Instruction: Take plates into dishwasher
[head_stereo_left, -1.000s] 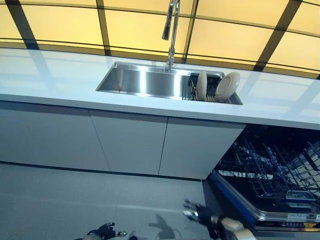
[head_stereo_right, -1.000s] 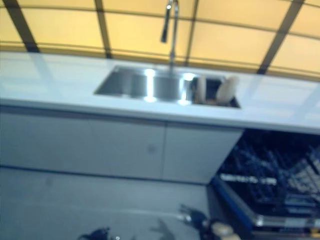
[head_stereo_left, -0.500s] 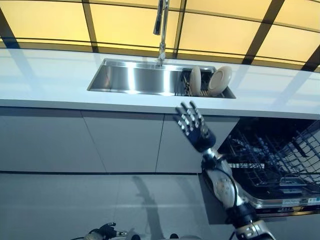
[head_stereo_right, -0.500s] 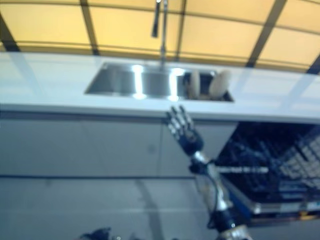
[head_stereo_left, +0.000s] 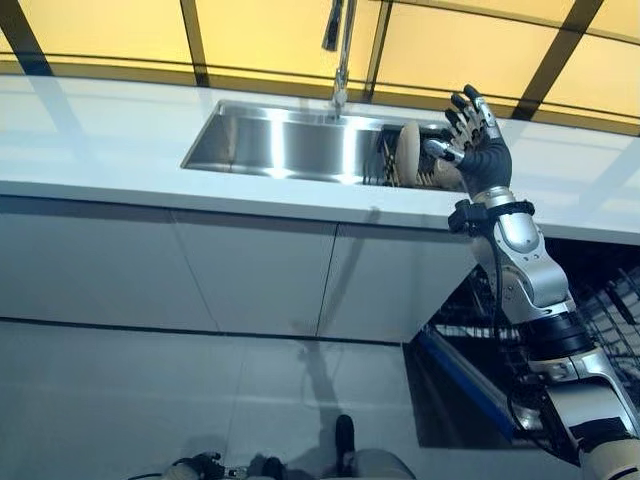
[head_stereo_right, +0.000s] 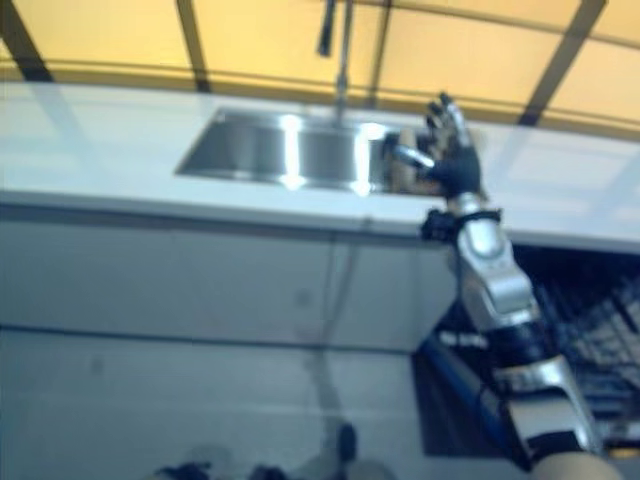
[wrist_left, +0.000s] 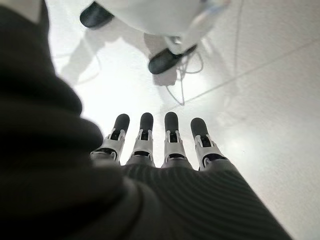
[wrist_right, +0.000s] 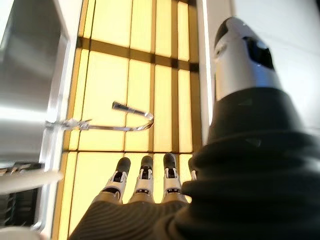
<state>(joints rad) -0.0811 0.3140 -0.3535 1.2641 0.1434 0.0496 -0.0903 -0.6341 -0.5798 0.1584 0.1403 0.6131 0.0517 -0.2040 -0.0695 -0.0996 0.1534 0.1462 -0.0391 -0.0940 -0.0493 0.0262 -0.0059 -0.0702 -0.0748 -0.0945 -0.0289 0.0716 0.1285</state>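
The right hand (head_stereo_left: 478, 145) has risen from cabinet height to the plates (head_stereo_left: 408, 155) in the sink (head_stereo_left: 270, 140), fingers spread, ready to grasp.

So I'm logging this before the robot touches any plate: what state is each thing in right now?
Right hand: open, fingers straight, raised by the plates, holding nothing.
Left hand: open, fingers straight, pointing at the floor.
Plates: standing on edge in the rack inside the sink.
Dishwasher: open, lower basket showing.
Faucet: no water visible.
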